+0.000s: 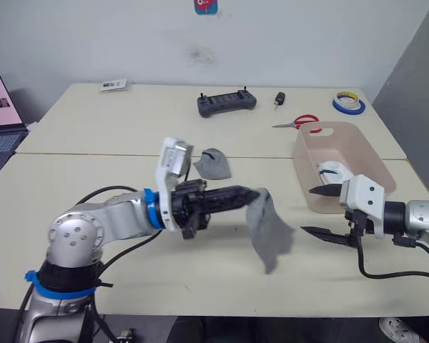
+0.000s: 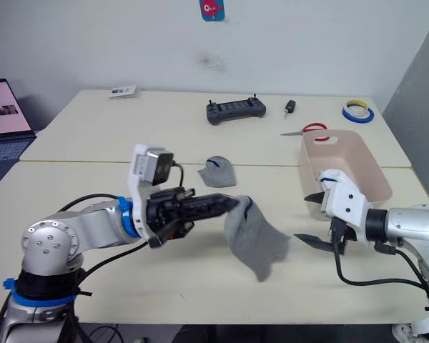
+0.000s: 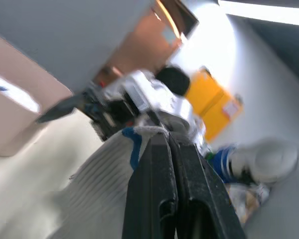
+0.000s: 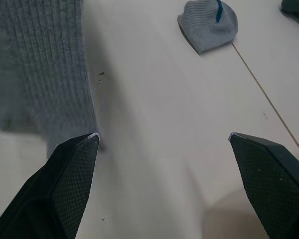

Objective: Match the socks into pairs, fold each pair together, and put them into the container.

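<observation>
You see a pale table (image 1: 93, 186) from above, with both robot arms reaching in over its near half. The left gripper (image 1: 252, 194) points right, its two black fingers pressed together on the cuff of a grey sock (image 1: 270, 227), which hangs from the tips with its toe down near the tabletop. In the left wrist view the fingers (image 3: 154, 184) pinch the ribbed cuff beside a small blue mark.

The right gripper (image 1: 316, 211) points left toward the hanging sock from just right of it, with its fingers spread wide apart and nothing between them. In the right wrist view the grey sock hangs just beside one fingertip (image 4: 84, 144).

A second grey sock (image 1: 213, 164) lies bunched on the table beyond the left gripper, well apart from the first.

The pink container (image 1: 357, 146) sits on the right side of the table, just beyond the right gripper. Inside it you can make out something white (image 1: 334, 171) with a blue mark.

Along the far edge lie a dark controller (image 1: 226, 102), red-handled scissors (image 1: 299, 122) and tape rolls (image 1: 349, 103). A laptop (image 1: 1, 118) sits at far left.
</observation>
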Robot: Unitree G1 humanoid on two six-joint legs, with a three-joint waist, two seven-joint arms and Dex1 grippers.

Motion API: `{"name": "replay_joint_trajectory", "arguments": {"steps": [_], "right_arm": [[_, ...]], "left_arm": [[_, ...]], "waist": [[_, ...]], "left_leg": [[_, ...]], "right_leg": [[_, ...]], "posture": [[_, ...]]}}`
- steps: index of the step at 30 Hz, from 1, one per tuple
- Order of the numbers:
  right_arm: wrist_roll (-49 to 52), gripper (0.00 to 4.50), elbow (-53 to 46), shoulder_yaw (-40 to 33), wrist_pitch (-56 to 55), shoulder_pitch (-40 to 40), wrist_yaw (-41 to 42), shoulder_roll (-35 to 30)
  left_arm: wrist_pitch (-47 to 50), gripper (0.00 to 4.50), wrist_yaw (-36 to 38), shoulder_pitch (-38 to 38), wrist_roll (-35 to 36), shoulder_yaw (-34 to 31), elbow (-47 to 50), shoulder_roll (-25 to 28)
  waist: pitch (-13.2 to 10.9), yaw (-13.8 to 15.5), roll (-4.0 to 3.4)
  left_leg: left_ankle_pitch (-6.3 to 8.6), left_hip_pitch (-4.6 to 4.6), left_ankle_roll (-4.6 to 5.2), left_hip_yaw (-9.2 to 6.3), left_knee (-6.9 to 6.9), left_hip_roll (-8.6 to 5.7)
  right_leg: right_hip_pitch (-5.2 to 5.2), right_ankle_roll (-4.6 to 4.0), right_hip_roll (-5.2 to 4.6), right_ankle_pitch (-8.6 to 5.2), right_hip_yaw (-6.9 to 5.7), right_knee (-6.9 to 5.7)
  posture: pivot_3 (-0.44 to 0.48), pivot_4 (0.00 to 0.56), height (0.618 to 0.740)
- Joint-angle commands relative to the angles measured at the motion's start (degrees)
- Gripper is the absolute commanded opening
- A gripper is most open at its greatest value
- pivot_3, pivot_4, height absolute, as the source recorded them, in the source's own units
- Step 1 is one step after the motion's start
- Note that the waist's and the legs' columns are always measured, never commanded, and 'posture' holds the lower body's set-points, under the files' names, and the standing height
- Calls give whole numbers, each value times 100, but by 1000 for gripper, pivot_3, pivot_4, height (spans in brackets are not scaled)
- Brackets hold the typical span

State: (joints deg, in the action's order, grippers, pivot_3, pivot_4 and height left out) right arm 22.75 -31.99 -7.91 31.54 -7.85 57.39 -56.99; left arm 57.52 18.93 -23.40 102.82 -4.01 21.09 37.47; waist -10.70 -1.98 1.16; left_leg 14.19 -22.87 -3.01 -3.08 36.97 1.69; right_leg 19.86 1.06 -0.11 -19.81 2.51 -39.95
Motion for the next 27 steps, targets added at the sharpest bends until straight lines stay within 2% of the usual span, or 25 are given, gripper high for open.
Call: {"name": "replay_joint_trajectory", "arguments": {"steps": [1, 4, 8, 14, 18, 22, 27], "right_arm": [[26, 4500, 37, -98, -149, -131, 38, -50], [3, 4500, 109, 20, -192, -222, 35, -15], [-41, 4500, 72, 457, -175, -413, -111, 262], [-158, 4500, -204, 1040, 163, -385, -524, 718], [-535, 4500, -71, 1664, 491, -513, -1190, 1333], [-789, 4500, 533, 2038, 676, -706, -1895, 2272], [-966, 4500, 1097, 2188, 477, -852, -2122, 2825]], "left_arm": [[-223, 12, -685, 607, 677, -349, -206, 217], [-169, 12, -741, 1140, 465, -487, -385, 367], [-92, 12, -302, 1967, -658, -579, -715, 613], [-157, 12, 472, 2500, -1911, -685, -715, 888], [-319, 12, 847, 2601, -2560, -839, -708, 934], [-256, 12, 1005, 2522, -2849, -865, -671, 867], [-200, 12, 1309, 2394, -3241, -891, -739, 977]], "waist": [[0, 21, 0], [0, 36, 0], [0, 37, 0], [0, 42, -1], [2, 38, 1], [3, 31, 1], [2, 33, 1]], "left_leg": [[0, -1, -1, -1, 1, 0], [-1, -4, -1, 1, 2, -6], [-1, 1, -1, 2, 0, -6], [-1, -2, -3, 5, -2, -6], [-1, -3, -3, 4, -5, -2], [-1, -4, -3, 7, -9, -2], [-1, -7, -3, 7, -10, -2]], "right_leg": [[0, 0, -1, 0, -2, 0], [-1, 0, -6, 0, -3, 2], [-6, 0, -5, 0, -4, 5], [1, -1, -6, -1, -3, 4], [8, -1, -5, -1, -3, 3], [14, -1, -5, -1, 1, 0], [19, -1, -6, -1, -1, -1]], "posture": [[0, 150, 737], [0, 150, 737], [0, 150, 737], [0, 150, 737], [0, 150, 737], [0, 150, 737], [0, 150, 737]]}}
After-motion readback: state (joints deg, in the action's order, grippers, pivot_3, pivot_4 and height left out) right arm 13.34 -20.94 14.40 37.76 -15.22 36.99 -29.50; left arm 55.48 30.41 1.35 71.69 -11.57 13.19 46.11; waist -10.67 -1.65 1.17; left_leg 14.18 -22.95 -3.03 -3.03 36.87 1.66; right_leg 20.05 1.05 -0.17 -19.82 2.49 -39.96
